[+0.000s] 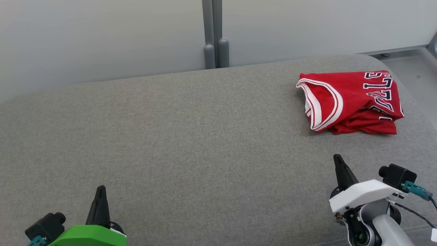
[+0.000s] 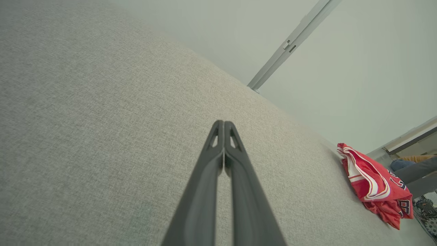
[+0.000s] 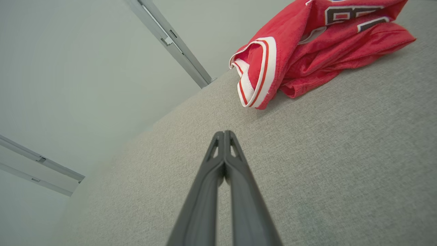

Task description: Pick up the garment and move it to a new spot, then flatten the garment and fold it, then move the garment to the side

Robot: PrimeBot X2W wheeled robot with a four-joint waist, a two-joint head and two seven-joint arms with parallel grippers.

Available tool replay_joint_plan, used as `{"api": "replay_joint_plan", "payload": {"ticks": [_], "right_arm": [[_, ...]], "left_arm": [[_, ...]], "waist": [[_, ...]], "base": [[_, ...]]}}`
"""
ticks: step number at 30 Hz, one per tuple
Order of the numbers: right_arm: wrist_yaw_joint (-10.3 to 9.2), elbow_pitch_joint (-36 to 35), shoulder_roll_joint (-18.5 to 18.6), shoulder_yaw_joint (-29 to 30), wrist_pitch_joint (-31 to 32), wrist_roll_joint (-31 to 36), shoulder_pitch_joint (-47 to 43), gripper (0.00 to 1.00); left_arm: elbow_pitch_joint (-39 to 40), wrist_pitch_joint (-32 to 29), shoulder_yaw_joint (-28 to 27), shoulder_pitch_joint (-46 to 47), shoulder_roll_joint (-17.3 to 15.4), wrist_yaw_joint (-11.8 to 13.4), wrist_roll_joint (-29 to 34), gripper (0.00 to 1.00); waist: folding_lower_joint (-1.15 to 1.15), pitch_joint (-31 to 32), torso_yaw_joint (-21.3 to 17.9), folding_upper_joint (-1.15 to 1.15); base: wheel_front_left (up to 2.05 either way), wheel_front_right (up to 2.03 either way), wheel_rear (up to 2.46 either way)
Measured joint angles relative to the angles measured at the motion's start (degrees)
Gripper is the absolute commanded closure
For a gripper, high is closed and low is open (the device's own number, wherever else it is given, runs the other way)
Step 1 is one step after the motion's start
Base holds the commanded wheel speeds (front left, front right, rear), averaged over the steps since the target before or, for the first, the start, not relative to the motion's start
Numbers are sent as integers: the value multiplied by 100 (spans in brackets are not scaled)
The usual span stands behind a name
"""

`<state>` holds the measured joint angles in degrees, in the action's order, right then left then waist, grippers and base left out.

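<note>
The garment (image 1: 355, 100) is a red jersey with white trim and dark lettering, lying folded into a compact bundle at the far right of the grey padded surface (image 1: 191, 136). The left wrist view shows the jersey (image 2: 374, 184) at its right edge, and the right wrist view has the jersey (image 3: 307, 51) at its top. My right gripper (image 1: 338, 158) is shut and empty, hovering a short way in front of the jersey. At the lower left, far from the jersey, my left gripper (image 1: 101, 189) is shut and empty. The closed left fingertips (image 2: 223, 123) and right fingertips (image 3: 224, 133) are far apart.
A pale wall with a grey vertical post (image 1: 214, 34) runs behind the surface. The surface's rounded right edge (image 1: 403, 82) drops to a grey floor just beyond the jersey. A wide stretch of bare grey fabric lies between the two grippers.
</note>
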<state>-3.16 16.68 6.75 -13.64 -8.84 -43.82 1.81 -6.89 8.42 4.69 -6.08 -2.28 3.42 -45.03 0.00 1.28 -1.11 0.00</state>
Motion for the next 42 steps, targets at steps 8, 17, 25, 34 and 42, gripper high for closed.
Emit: {"api": "replay_joint_plan", "payload": {"ticks": [8, 17, 25, 34, 42], "right_arm": [[112, -10, -51, 224, 168, -559, 3, 100], [225, -16, -97, 469, 353, -1174, 8, 100], [330, -19, -130, 694, 520, -1704, 12, 100], [466, -19, -152, 922, 667, -2262, 23, 100], [567, -20, -208, 1143, 801, -2782, 48, 100]], "left_arm": [[-59, -134, -82, 103, -5, -100, -517, 100], [-176, -297, -153, 177, -16, -222, -1152, 100], [-254, -444, -253, 287, -33, -341, -1660, 100], [-365, -591, -307, 376, -42, -446, -2234, 100], [-445, -749, -400, 486, -48, -553, -2731, 100]], "waist": [[0, -17, 12, 0], [0, -35, 26, 0], [0, -52, 38, 0], [0, -68, 51, 0], [0, -84, 63, 0]], "base": [[0, 0, 0], [0, 0, 0], [0, 0, 0], [0, 0, 0], [0, 0, 0]]}}
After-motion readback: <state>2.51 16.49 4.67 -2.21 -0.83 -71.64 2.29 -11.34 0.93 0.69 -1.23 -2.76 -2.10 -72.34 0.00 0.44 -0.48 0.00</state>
